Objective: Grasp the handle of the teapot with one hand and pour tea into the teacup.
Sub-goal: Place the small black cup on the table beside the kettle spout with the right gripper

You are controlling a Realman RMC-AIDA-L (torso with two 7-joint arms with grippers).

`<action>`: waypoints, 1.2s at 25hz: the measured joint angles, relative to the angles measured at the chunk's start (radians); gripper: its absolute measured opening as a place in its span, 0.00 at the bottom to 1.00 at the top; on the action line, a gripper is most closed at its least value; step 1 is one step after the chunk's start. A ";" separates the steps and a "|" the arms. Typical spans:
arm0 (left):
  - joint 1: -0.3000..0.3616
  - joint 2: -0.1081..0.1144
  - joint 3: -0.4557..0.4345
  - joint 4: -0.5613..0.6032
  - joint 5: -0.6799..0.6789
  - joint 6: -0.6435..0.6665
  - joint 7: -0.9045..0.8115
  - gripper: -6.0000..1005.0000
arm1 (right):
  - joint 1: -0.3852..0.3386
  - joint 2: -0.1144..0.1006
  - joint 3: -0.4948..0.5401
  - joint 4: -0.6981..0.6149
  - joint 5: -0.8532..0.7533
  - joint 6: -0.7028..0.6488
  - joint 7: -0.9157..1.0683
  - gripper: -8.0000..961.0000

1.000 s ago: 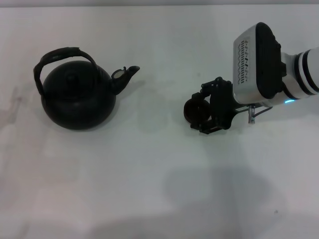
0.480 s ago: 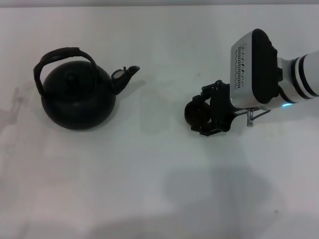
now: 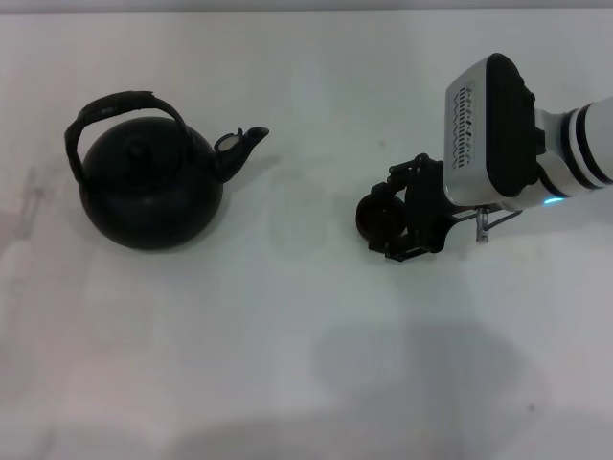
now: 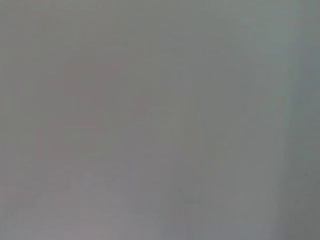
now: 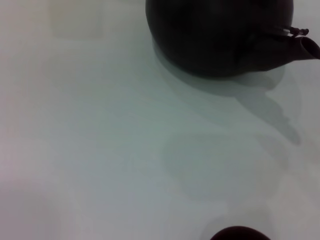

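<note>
On the white table, the right gripper jaws grasp the teacup, well apart from the teapot.

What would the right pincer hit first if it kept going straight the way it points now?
The teacup: it already sits at the tips of the right pincer; whether they touch is unclear. Beyond it lies bare table, then the teapot, spout facing the pincer, though that line may pass just beside it.

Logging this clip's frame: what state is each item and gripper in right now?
teapot: upright on the table, lid on, untouched.
handle: raised over the lid, ungrasped.
teacup: between the right gripper's fingers.
right gripper: around the teacup.
left gripper: out of view.
</note>
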 joint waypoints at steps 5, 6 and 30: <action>0.001 0.000 0.000 0.000 0.000 0.000 0.000 0.68 | -0.001 -0.003 0.004 0.001 -0.003 0.003 0.000 0.83; 0.001 0.000 0.000 0.000 0.000 0.000 0.000 0.68 | -0.001 -0.003 0.004 0.000 -0.004 0.003 0.000 0.83; 0.039 0.000 0.000 0.004 0.096 -0.109 0.006 0.65 | -0.049 -0.005 0.157 -0.134 0.059 0.207 -0.011 0.90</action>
